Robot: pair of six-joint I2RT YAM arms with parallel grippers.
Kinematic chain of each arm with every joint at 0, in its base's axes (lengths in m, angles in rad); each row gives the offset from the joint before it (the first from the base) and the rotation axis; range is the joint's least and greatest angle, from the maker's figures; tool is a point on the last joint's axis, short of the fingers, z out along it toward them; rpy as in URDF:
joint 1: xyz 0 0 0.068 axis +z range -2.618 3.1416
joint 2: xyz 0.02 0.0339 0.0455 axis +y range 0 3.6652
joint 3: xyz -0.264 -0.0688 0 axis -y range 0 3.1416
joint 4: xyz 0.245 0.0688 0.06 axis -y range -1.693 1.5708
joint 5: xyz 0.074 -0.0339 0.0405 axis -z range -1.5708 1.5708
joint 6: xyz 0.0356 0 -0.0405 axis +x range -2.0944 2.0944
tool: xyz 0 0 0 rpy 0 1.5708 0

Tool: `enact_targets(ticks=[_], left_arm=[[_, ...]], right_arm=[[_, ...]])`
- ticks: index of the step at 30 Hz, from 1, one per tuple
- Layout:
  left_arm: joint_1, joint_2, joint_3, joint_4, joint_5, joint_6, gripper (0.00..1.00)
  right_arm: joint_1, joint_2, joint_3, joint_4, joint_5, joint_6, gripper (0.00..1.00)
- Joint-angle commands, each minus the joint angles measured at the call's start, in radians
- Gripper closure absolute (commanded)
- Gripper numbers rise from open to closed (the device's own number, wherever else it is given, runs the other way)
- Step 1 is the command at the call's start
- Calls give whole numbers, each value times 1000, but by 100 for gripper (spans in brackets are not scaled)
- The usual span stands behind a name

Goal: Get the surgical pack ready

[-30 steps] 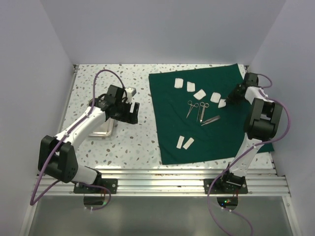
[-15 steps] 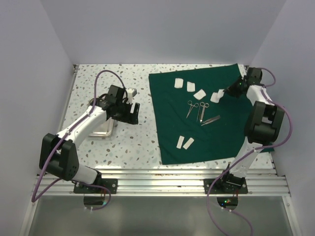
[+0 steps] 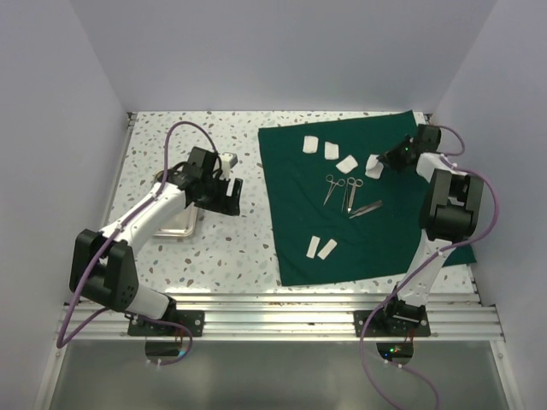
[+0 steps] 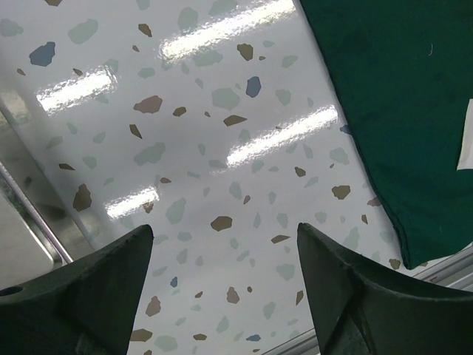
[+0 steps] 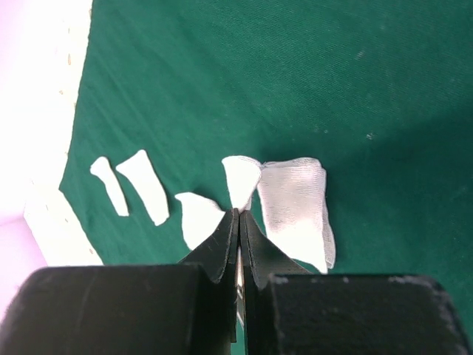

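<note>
The dark green drape (image 3: 376,231) lies flat on the right half of the table. On it lie several white gauze pieces (image 3: 311,144), two scissor-like instruments (image 3: 332,188) and tweezers (image 3: 366,209). My right gripper (image 3: 386,161) is over the drape's far right part, shut on one gauze piece (image 5: 242,180), pinched at its edge and lifted beside another gauze piece (image 5: 295,207). My left gripper (image 3: 229,198) is open and empty over bare table (image 4: 225,244), left of the drape's edge (image 4: 392,111). The steel tray (image 3: 175,224) sits partly hidden under my left arm.
White walls close the table at the back and sides. A metal rail (image 3: 282,307) runs along the near edge. Two more gauze pieces (image 3: 320,248) lie near the drape's front. The tray's rim (image 4: 22,200) shows at the left of the left wrist view.
My right gripper has moved left and farther back with the gauze piece, lifting it beside its neighbour. The left arm has not moved.
</note>
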Motion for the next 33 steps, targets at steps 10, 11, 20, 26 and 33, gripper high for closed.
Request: enact_targets(ticks=[10, 11, 20, 26, 33], left_arm=[[10, 14, 36, 7, 4, 29, 18], [12, 14, 34, 8, 4, 29, 18], [19, 15, 29, 8, 7, 35, 18], [22, 15, 29, 13, 10, 38, 18], [30, 8, 16, 14, 15, 37, 18]], right_arm=[[-2, 16, -29, 61, 20, 23, 100], [-2, 17, -32, 58, 17, 22, 100], [-4, 7, -37, 29, 18, 11, 100], [-5, -3, -36, 9, 20, 2, 100], [-14, -6, -45, -5, 26, -10, 100]])
